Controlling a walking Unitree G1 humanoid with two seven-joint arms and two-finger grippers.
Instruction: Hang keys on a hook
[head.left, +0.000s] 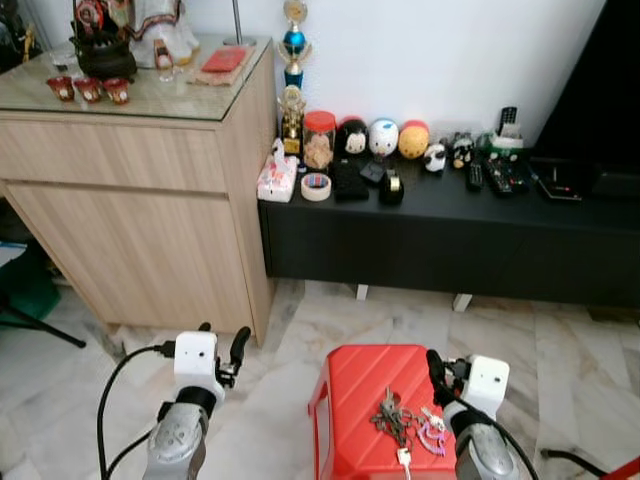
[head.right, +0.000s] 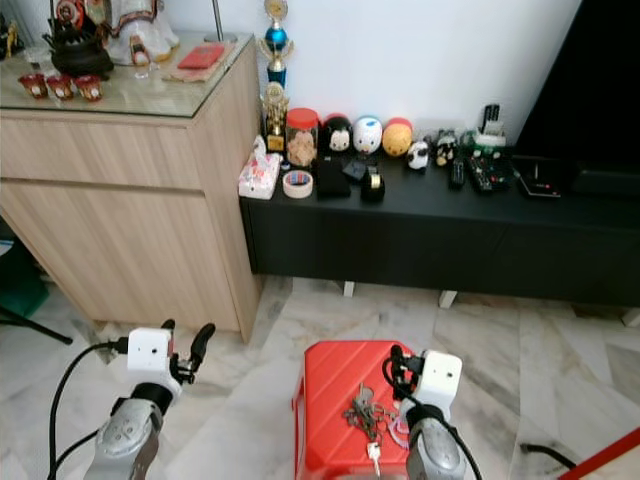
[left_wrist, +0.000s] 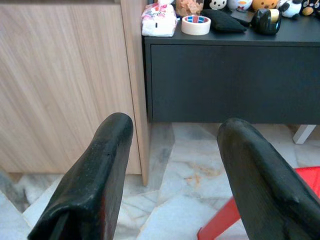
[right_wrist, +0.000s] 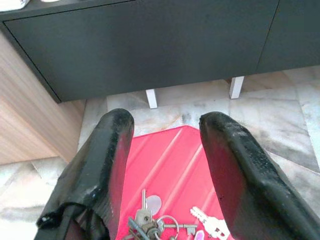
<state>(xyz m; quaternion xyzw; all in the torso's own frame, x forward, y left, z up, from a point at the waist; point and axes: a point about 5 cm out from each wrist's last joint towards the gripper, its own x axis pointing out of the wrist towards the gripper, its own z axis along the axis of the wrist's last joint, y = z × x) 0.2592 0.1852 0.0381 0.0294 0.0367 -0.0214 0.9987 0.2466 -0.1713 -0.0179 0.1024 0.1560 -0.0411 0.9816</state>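
**Operator:** Going left to right. My left hand hangs over the marble floor beside the wooden cabinet, fingers spread wide with nothing between them. It is idle, so I leave it alone.

**Spotter:** And the keys?

**Operator:** The bunch of keys lies on top of the red plastic stool, toward its near right part, with a pink fob beside it. My right hand sits just at the stool's right side, fingers parted and gripping nothing. Through its wrist camera the keys lie low between the two fingers, close in toward the wrist.

**Spotter:** What worries you?

**Operator:** Three things. The bunch is loose and flat on ribbed plastic, so I judge a pinch may catch one key only and the rest would swing or slip out. If I come down off-centre, the fingers could push the bunch toward the stool's edge and onto the floor. And the stool looks light; a hard press could tip or slide it.

**Spotter:** Where is the hook?

**Operator:** I cannot make one out. Ahead I see the black TV console crowded with a tape roll, round figurines and remotes, and a trophy. Carrying dangling keys past that clutter could knock something over.
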